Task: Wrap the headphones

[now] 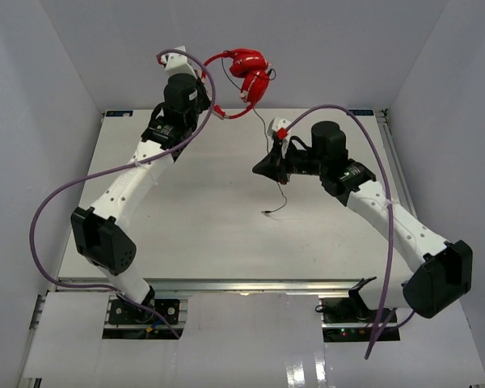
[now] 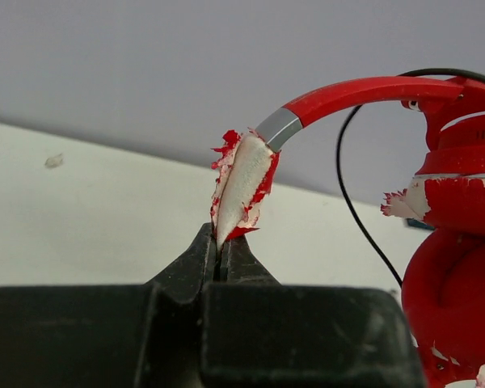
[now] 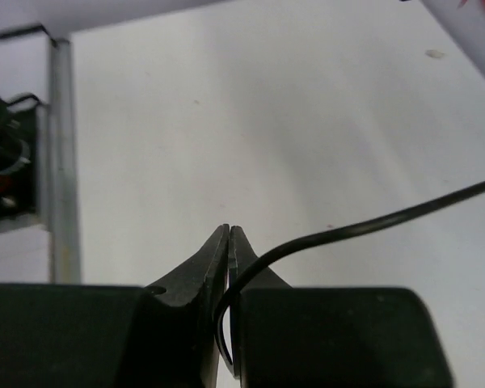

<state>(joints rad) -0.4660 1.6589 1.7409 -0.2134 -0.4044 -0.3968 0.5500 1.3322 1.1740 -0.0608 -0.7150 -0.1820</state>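
Observation:
The red headphones [image 1: 249,74] hang in the air over the table's far edge. My left gripper [image 1: 204,75] is shut on the torn white-and-red padding [image 2: 244,182] at the middle of the headband [image 2: 364,90]. The earcups [image 2: 457,291] hang to the right of its tip [image 2: 220,246]. The thin black cable [image 1: 268,125] runs down from the earcups to my right gripper [image 1: 260,167]. In the right wrist view that gripper [image 3: 229,232] is shut on the cable [image 3: 372,224] above the table. The cable's free end [image 1: 267,212] trails onto the table.
Thick purple robot cables loop beside both arms, one [image 1: 212,89] passing close to the headband. White walls enclose the table on three sides. A metal rail [image 3: 62,162] runs along the table's edge in the right wrist view.

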